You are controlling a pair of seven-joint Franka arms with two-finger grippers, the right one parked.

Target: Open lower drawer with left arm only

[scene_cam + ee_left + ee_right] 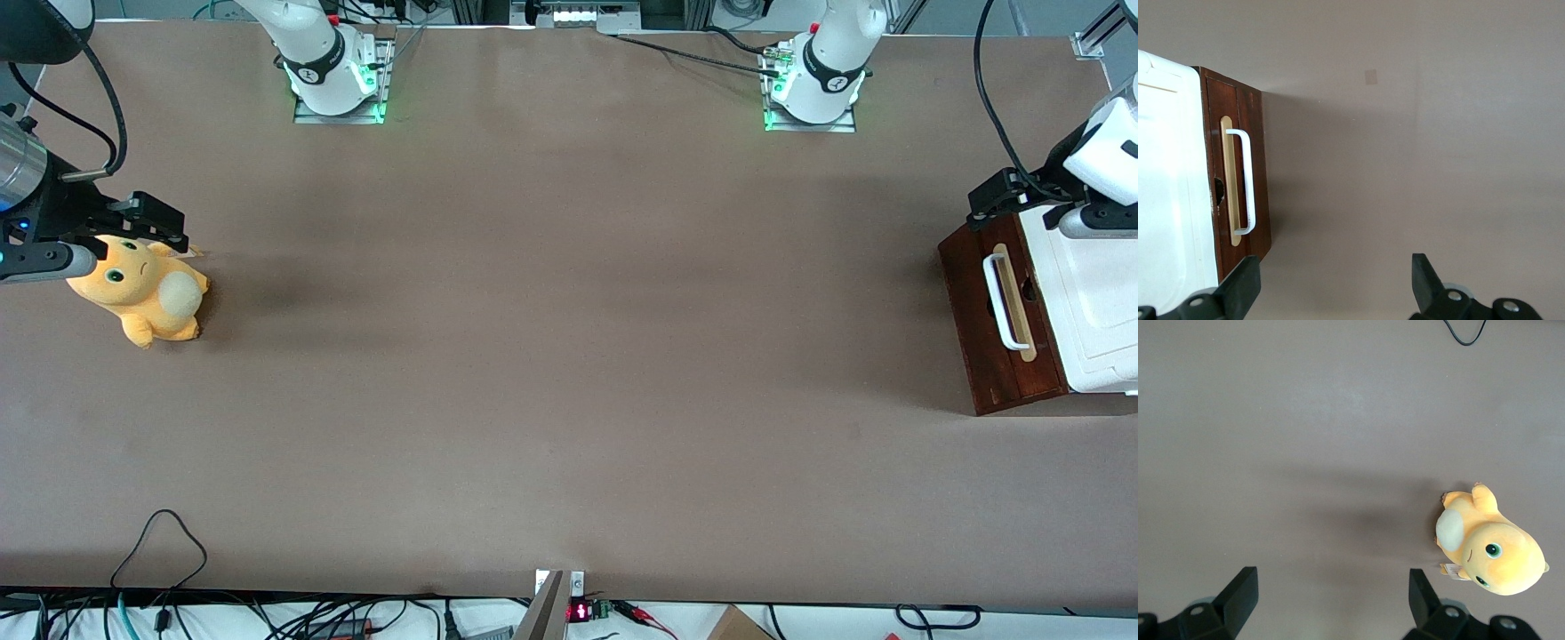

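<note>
Front view looks down over the table (533, 356); left wrist view shares the lower drawer (1000, 333), closer

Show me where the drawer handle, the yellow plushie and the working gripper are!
drawer handle (999, 302), front view, middle of the white bar.
yellow plushie (142, 293), front view, its body.
gripper (1337, 283), left wrist view, between its open fingertips.

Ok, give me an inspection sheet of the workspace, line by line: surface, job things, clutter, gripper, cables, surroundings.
Surface: brown table, flat and bare in the middle.
Job things: lower drawer shut, its white handle untouched, at the working arm's end of the table; white top panel above it.
Clutter: yellow plush toy toward the parked arm's end.
Gripper: left gripper open, empty, hovering above the cabinet, farther from the front camera than the handle.
Cables: black cable loop on the table's near edge; black cable by the arm bases.
Surroundings: wires and electronics along the near edge.
</note>
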